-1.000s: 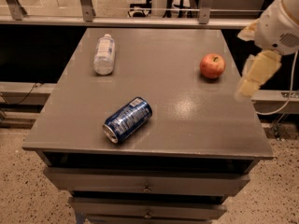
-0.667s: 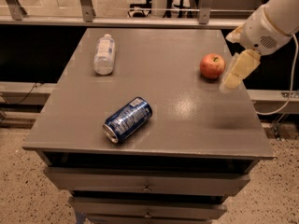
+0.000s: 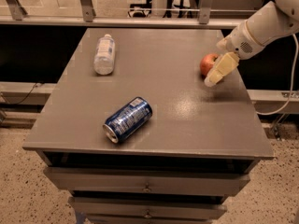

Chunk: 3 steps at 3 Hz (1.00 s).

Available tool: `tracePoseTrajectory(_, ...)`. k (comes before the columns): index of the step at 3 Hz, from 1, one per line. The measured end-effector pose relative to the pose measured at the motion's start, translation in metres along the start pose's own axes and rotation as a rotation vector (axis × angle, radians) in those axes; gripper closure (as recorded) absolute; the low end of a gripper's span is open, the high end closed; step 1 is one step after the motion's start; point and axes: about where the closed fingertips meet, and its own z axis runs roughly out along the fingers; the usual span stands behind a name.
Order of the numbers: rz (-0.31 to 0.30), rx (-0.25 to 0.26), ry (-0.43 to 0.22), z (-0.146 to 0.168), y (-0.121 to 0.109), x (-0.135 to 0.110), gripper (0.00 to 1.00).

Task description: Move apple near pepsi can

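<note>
The red apple (image 3: 206,62) sits on the grey table (image 3: 196,125) near its right edge, toward the back. My gripper (image 3: 218,72) comes in from the upper right and hangs right at the apple, covering its right side. The dark blue pepsi can (image 3: 128,119) lies on its side near the front of the table, left of centre, well apart from the apple and the gripper.
A clear plastic bottle with a white cap (image 3: 104,54) lies on its side at the back left of the table. Drawers (image 3: 147,186) sit under the tabletop. A railing (image 3: 140,21) runs behind the table. A cable (image 3: 289,97) hangs at the right.
My gripper has moved left and down from beyond the table's right edge to the apple's right side. The apple, can and bottle have not moved.
</note>
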Motion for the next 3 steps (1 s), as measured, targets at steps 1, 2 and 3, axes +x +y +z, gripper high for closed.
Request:
tracePoseTrajectory(1,0.054,0.002,-0.028,0.0131,-0.0214,0.0025,0.00)
tracePoseTrajectory(2,0.116,-0.025,-0.029,0.0191,-0.0293,0.0002,0.15)
tracePoseTrajectory(3,0.158,-0.048,-0.017,0.0146,-0.0276,0.0007,0.37)
